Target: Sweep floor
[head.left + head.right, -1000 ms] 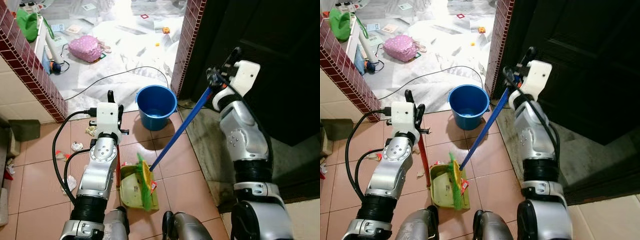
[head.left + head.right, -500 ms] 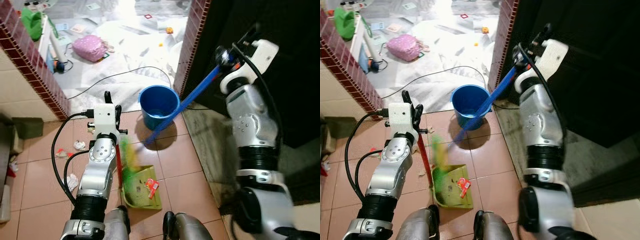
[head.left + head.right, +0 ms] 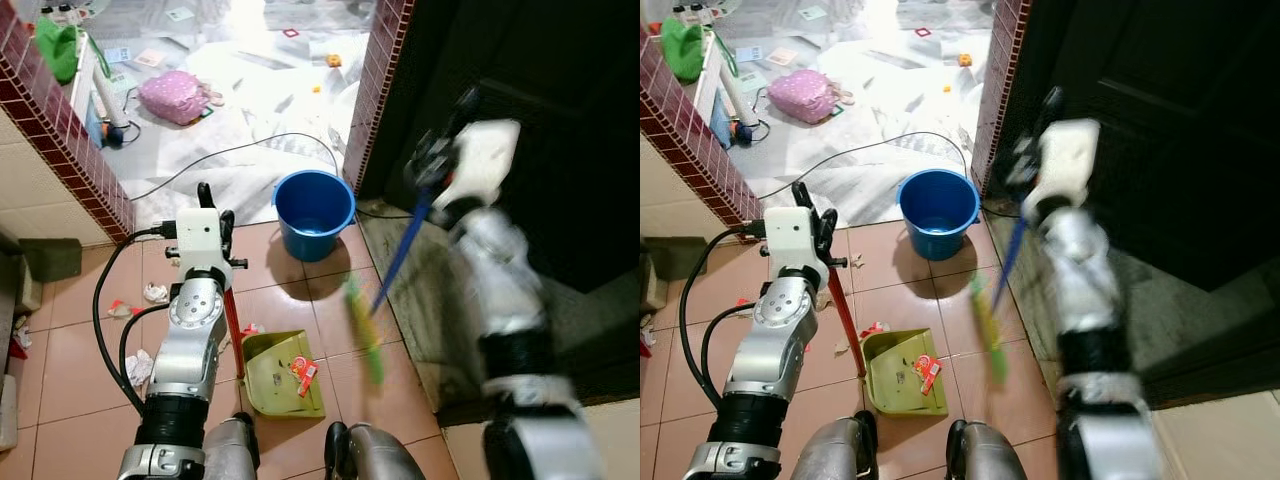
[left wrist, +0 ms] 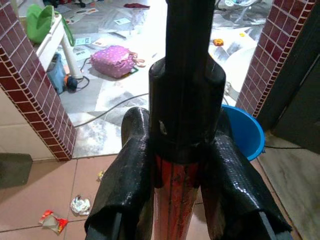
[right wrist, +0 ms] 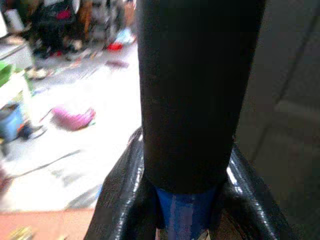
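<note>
My right gripper [image 3: 432, 165] is shut on the blue broom handle [image 3: 402, 250], up by the dark door. The green broom head [image 3: 364, 330] blurs over the tiles, right of the dustpan. My left gripper [image 3: 205, 205] is shut on the red dustpan handle [image 3: 231, 330], which runs down to the green dustpan [image 3: 280, 372] on the floor before me. A red wrapper [image 3: 302, 371] lies in the pan. In the left wrist view both fingers [image 4: 125, 185] clamp the red handle [image 4: 175, 210]. In the right wrist view the fingers [image 5: 125, 200] grip the blue handle [image 5: 182, 215].
A blue bucket [image 3: 313, 212] stands ahead by the brick doorway. Scraps of litter [image 3: 153, 293] lie on the tiles at the left. A black cable [image 3: 230, 155] crosses the sheeted floor beyond, near a pink bag [image 3: 177, 95]. A raised stone step [image 3: 420, 300] and the dark door bound the right.
The broom has swung from over the dustpan across to the right of it, and my right arm blurs with it. The dustpan and left gripper stay put.
</note>
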`<state>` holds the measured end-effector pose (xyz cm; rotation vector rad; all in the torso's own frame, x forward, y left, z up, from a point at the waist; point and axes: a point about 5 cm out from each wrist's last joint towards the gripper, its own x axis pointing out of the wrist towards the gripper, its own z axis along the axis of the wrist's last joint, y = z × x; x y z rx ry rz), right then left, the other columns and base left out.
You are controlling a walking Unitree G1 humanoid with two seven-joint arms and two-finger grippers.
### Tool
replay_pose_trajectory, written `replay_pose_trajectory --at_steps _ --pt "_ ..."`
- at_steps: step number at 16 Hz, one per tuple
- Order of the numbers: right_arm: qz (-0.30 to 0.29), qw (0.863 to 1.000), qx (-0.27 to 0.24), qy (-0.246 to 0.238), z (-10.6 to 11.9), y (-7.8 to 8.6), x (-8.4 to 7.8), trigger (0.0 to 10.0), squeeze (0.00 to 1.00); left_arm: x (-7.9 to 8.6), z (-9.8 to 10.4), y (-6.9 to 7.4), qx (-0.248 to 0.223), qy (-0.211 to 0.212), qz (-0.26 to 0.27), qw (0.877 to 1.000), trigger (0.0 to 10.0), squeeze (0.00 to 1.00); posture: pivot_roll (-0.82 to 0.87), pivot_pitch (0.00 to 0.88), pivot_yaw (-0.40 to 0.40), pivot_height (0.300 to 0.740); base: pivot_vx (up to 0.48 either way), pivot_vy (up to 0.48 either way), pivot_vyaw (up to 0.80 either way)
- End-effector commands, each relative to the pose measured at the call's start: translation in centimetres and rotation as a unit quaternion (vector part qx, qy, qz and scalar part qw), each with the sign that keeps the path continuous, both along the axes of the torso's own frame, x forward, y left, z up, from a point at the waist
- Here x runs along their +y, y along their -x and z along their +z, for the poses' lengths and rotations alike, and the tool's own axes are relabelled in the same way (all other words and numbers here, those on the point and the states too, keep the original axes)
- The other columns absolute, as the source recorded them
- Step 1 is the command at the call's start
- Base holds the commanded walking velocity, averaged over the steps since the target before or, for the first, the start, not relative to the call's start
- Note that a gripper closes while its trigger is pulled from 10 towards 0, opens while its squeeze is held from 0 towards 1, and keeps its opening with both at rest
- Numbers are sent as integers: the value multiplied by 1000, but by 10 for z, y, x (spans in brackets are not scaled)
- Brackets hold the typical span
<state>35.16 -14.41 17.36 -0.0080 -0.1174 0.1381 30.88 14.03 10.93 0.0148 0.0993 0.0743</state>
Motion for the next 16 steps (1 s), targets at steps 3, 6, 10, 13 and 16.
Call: replay_pose_trajectory --at_steps 3,6,10,13,16 --pt "-7 997 30 -69 -5 -1 7 10000 0 -3 -7 5 20 25 -13 999 10000 0 -46 193 -36 740 0 0 0" --pt "-1 986 39 -159 2 -5 13 10000 0 -5 -5 5 19 28 -16 999 10000 0 -42 188 -40 740 0 0 0" --pt "14 990 0 -143 24 -9 8 10000 0 -3 -6 6 20 31 -13 999 10000 0 -42 184 -47 740 0 0 0" --pt "9 996 -34 -76 31 -9 -5 10000 0 0 -2 5 3 31 -6 999 10000 0 -40 164 -48 740 0 0 0" --pt "-4 996 -56 -69 43 -12 -20 10000 0 6 2 2 -10 28 2 1000 10000 0 -44 148 -44 740 0 0 0"
